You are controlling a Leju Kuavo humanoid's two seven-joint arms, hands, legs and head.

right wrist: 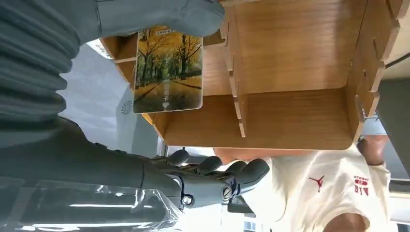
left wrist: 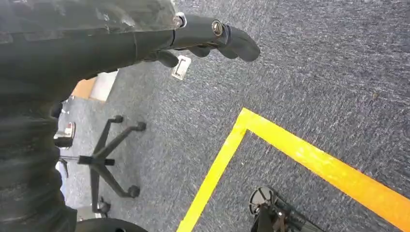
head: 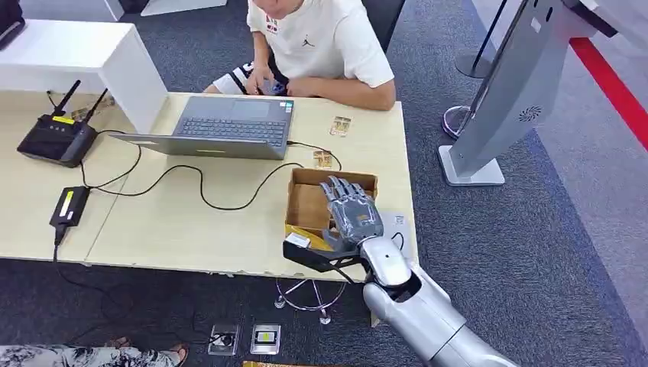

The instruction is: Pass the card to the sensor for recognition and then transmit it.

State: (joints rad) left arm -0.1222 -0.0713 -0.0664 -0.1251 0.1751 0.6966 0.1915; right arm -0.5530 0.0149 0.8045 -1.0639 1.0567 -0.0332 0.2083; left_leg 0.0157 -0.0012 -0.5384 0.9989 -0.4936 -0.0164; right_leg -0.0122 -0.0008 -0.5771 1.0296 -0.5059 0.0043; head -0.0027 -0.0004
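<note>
Right robot hand [head: 353, 215] over the wooden box [head: 306, 200], lower centre — card [right wrist: 168, 70] seemingly resting against its thumb, grip unclear. Close firmly before lifting — left robot hand [left wrist: 212, 41] hangs empty.

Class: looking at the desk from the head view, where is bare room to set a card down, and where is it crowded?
Free: the desk between the cable and the box, and the corner beyond the loose cards. Crowded: around the laptop, router and right hand.

Card [right wrist: 168, 70] — autumn tree-lined road print — at the wooden box [right wrist: 290, 72].
</note>
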